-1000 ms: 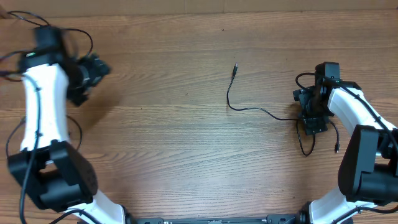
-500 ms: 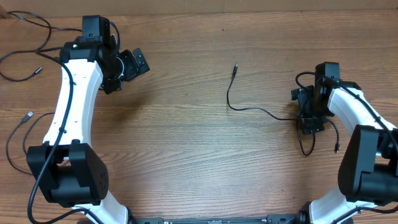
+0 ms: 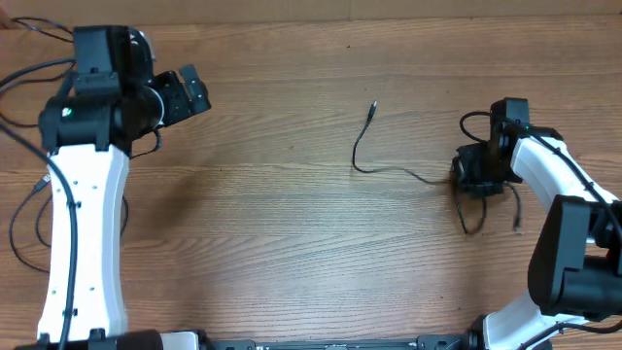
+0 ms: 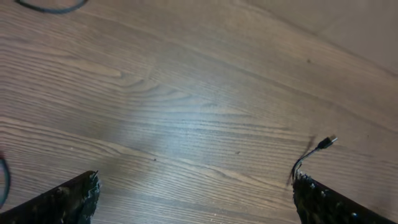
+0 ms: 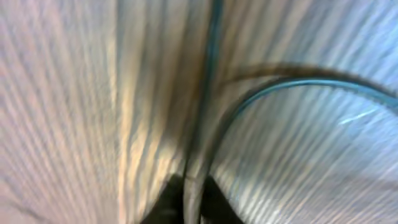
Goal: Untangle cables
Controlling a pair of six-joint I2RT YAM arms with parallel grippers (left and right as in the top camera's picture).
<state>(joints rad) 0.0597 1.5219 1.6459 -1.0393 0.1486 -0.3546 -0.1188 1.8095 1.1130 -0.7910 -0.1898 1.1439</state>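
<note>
Wood-grain table (image 3: 292, 253) fills view; paler strip beyond far edge; soft glare on boards.
</note>
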